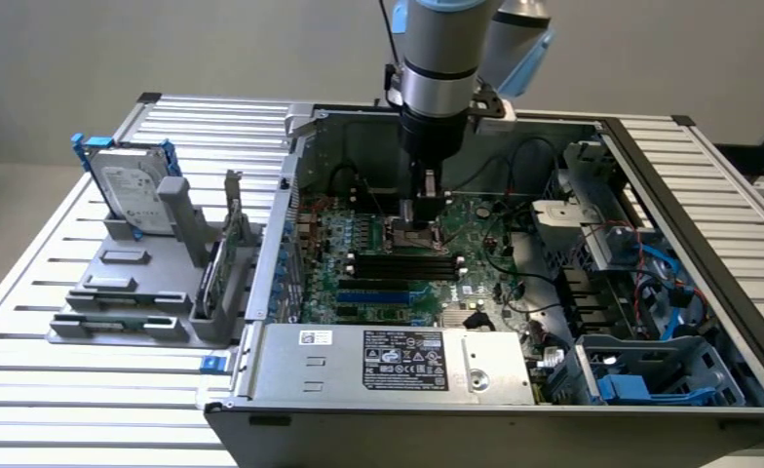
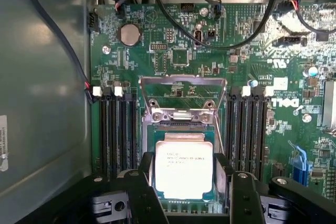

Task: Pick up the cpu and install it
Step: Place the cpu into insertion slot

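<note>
Hand [image 2: 185, 174] grips the cpu [image 2: 184, 166] by its edges — at the open socket [image 2: 181, 125].

Case [image 1: 552, 121] open on top: free descent to socket [image 2: 181, 128]. Memory slots [image 2: 116, 135] crowd the cpu's [image 2: 184, 169] two flanks; raised load plate [image 2: 182, 81] and cables [image 2: 226, 47] block a third side.

Exterior view: high off the table [image 1: 44, 322], well back, angled down over the whole open case [image 1: 396, 439] and the arm [image 1: 440, 58].
Wrist view: on the wrist, facing down along the gripper [image 2: 182, 158], close over the motherboard [image 2: 173, 51]; the cpu [image 2: 184, 174] sits clamped between its fingers.
Shared: the motherboard around the socket [image 2: 184, 85], and the RAM slots [image 1: 401, 263].
</note>
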### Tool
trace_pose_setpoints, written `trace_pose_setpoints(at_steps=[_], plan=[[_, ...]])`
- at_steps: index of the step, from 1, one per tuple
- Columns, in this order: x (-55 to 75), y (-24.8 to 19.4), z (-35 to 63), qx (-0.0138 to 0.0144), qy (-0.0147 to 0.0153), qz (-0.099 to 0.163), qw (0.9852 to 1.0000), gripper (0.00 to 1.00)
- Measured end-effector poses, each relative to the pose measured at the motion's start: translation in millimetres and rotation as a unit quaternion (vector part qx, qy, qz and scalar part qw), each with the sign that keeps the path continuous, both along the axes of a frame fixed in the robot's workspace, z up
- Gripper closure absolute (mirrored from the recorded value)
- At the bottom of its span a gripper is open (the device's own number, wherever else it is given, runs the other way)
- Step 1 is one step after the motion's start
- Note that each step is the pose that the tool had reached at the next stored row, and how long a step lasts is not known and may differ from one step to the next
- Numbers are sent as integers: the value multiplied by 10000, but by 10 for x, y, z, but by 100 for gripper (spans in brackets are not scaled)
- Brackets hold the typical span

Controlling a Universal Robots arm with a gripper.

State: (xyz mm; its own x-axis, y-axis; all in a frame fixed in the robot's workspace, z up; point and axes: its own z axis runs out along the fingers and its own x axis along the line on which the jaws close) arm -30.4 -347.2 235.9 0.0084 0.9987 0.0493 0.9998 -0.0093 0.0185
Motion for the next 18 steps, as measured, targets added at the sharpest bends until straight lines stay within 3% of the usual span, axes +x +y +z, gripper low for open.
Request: trace_pose_setpoints(at_steps=[4, 11, 15, 18], plan=[[-89, 4, -45, -3, 0, -32, 10000, 45], [-92, 6, -84, 6, -9, -33, 10000, 45], [-92, 8, -124, 16, -52, -33, 10000, 45], [-92, 9, -152, 19, -107, -33, 9999, 45]])
